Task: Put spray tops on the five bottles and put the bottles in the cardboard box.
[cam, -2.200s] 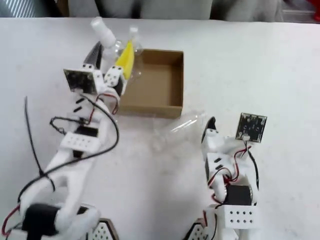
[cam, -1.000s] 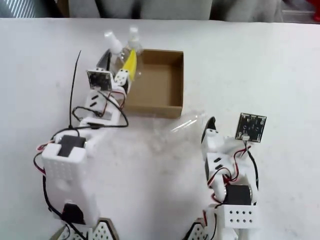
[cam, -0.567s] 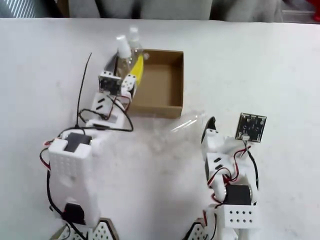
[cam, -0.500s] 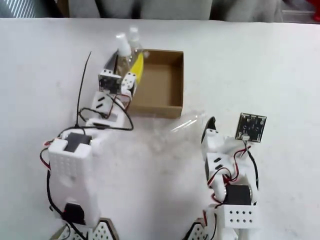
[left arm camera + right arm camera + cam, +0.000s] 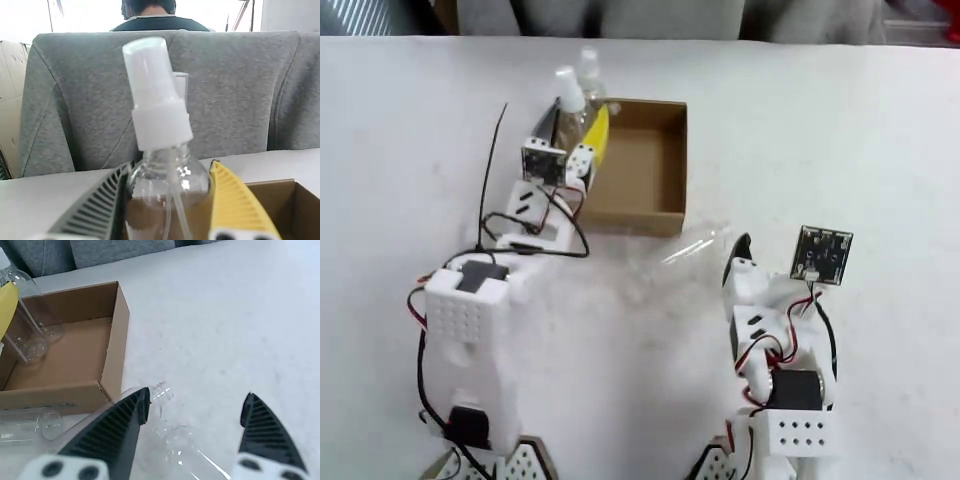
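My left gripper [image 5: 577,118] is shut on a clear bottle [image 5: 570,100] with a white spray top [image 5: 155,95]. It holds the bottle upright at the far left corner of the open cardboard box [image 5: 625,218], between a grey and a yellow finger [image 5: 235,205]. A second capped bottle [image 5: 588,64] stands just behind it. My right gripper [image 5: 197,396] is open, low over a capless clear bottle [image 5: 172,432] lying on the table in front of the box [image 5: 117,340]. Another clear bottle [image 5: 35,424] lies beside it.
The lying bottles [image 5: 685,250] rest on the white table between the box's near wall and the right arm [image 5: 775,330]. A grey sofa back [image 5: 250,95] runs behind the table's far edge. Open table spreads to the right of the box.
The left arm has swung the held bottle rightward from beyond the box's left side to its far left corner and set it upright. The right arm has kept still.
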Robot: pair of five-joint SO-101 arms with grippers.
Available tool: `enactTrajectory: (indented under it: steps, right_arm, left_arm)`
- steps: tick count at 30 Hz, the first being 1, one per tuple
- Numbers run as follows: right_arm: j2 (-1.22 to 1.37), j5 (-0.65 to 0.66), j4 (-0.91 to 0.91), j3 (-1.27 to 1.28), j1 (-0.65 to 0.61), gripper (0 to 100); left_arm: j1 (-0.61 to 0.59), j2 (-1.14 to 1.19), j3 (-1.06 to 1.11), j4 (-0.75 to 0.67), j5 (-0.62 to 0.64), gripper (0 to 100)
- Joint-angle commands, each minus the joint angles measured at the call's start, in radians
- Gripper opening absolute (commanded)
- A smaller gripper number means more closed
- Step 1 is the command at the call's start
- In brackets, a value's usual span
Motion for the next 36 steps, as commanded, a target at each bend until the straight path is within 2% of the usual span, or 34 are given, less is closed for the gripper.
enactTrajectory:
  steps: [1, 21, 28, 36]
  right_arm:
    - [-0.013, 0.0, -0.004, -0.005, 0.008, 26.5]
    - [-0.013, 0.0, -0.004, -0.005, 0.012, 26.5]
    - [-0.013, 0.0, -0.004, -0.005, 0.012, 26.5]
    - [-0.013, 0.0, -0.004, -0.005, 0.012, 26.5]
  left_arm:
    - [0.007, -0.001, -0.043, 0.005, -0.009, 11]
    - [-0.008, 0.041, -0.043, -0.002, -0.009, 12]
    - [-0.005, 0.031, -0.002, 0.0, -0.002, 25]
    - [-0.024, -0.035, 0.058, 0.003, -0.002, 26]
